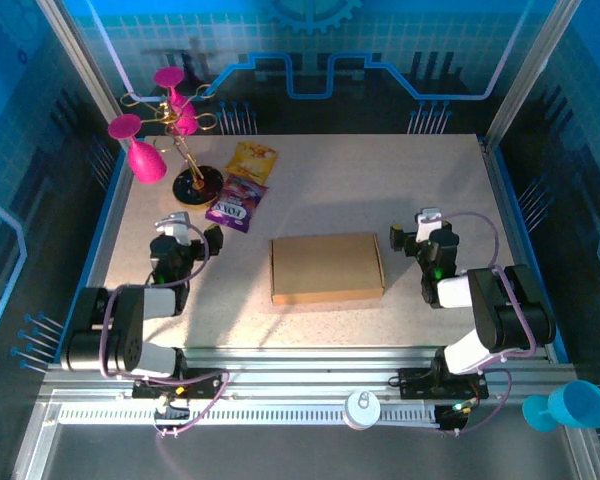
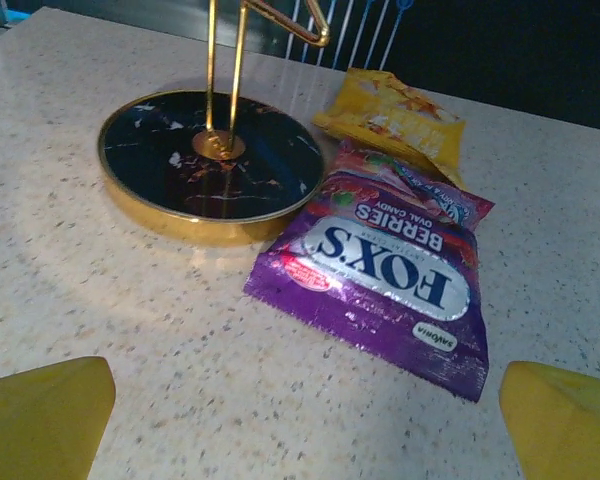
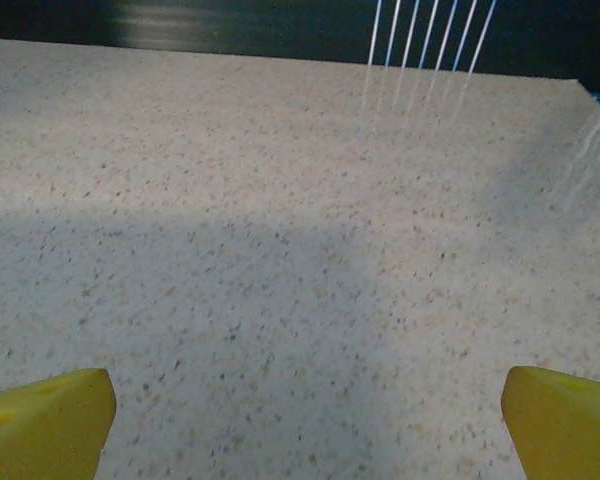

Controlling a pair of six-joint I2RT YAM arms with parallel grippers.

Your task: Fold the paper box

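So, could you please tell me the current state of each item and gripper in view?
paper box: lying flat, untouched.
left gripper: open, empty.
right gripper: open, empty.
gold glass stand: upright, pink goblets hanging on it.
Fox's berries candy packet: lying flat beside the stand's base.
yellow snack packet: lying flat, touching the candy packet.
blue goblet: on its side.

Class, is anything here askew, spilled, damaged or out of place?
A blue plastic goblet lies on its side off the near right corner of the speckled table. The flat brown cardboard box looks square, undamaged.
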